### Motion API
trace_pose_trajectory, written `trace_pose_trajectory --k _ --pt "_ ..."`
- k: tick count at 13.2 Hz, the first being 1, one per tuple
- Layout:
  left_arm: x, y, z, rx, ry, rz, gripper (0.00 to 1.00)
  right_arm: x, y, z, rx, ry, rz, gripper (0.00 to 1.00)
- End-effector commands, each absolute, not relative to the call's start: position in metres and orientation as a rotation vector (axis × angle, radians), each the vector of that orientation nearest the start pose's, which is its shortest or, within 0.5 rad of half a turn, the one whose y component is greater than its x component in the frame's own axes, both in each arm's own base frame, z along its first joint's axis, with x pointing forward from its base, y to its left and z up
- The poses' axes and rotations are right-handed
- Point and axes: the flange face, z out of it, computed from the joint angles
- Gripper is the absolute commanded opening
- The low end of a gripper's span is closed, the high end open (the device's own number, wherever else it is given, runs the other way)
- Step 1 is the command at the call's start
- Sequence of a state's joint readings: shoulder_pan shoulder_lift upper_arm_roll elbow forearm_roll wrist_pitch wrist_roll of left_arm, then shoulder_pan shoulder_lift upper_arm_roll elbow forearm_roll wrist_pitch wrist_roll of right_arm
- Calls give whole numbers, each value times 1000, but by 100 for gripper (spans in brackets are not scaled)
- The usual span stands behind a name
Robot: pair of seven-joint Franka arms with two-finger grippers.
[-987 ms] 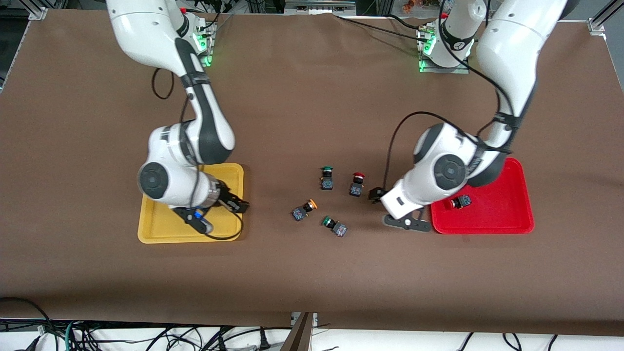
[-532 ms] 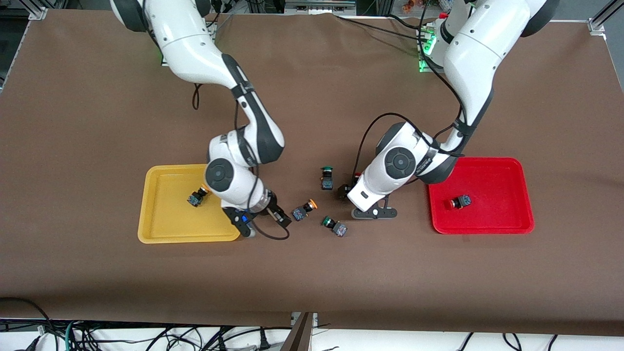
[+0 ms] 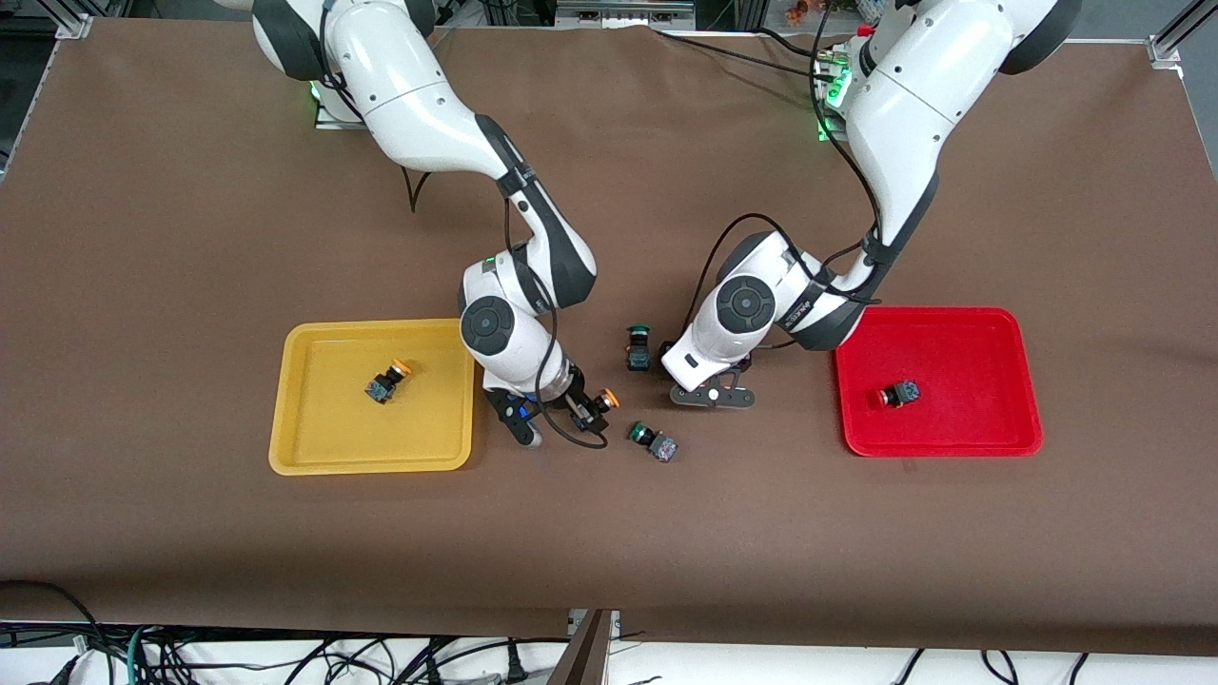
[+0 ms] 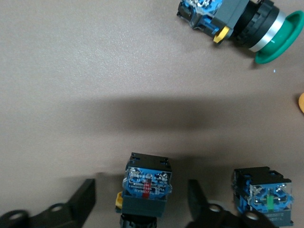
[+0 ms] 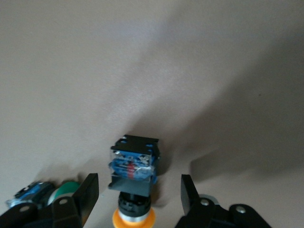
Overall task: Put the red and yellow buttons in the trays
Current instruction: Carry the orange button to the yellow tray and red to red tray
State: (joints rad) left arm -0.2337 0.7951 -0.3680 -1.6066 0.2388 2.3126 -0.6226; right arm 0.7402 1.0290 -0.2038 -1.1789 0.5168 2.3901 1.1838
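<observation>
We see a matte brown cloth-like tabletop (image 3: 190, 238). Two shallow glossy plastic trays w/ rounded corners sit on it: the yellow tray (image 3: 324, 447) toward the right arm's end, the red tray (image 3: 961, 433) toward the left arm's end, both nearer the front-camera edge than the bases' edge. Each holds one button: an orange-capped button (image 3: 387, 381) lies on its side in the yellow tray, a red-capped button (image 3: 894, 394) on its side in the red tray. All buttons have dark blocky bodies w/ blue terminal ends and round caps.

Right gripper (image 5: 137, 197) is low at mid-table beside the yellow tray, fingers (image 5: 88, 192) spread wide either side of the second orange-capped button (image 5: 134, 178), w/ a clear gap on both sides; it grips nothing.

Left gripper (image 4: 142, 199) is low at mid-table between the trays, also wide open, fingers (image 4: 83, 202) flanking the second red button (image 4: 145, 183) w/o touching it, as far as we can tell. Its cap is hidden in the front view by the arm.

Two green-capped buttons are loose at mid-table: one on its side just beside the left gripper, one on its side (image 3: 653, 440) nearer the front-camera edge, between the two grippers.
</observation>
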Motion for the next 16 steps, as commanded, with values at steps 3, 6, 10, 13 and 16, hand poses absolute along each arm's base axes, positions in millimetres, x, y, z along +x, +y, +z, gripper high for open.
trace_pose_trajectory --k 3,6,10,13,16 --pt "588 -359 188 -3175 78 66 28 639 442 177 -2550 1203 6 42" --pt "599 -343 216 -3153 54 51 21 652 414 204 -2682 1143 71 30" --pt "624 -274 285 -3069 252 85 22 685 318 258 -2837 850 206 30" --pt "650 -177 308 -2998 648 167 22 685 249 240 -2949 691 314 33" --pt "667 -79 291 -2899 1181 240 22 670 217 214 -2970 614 344 41"
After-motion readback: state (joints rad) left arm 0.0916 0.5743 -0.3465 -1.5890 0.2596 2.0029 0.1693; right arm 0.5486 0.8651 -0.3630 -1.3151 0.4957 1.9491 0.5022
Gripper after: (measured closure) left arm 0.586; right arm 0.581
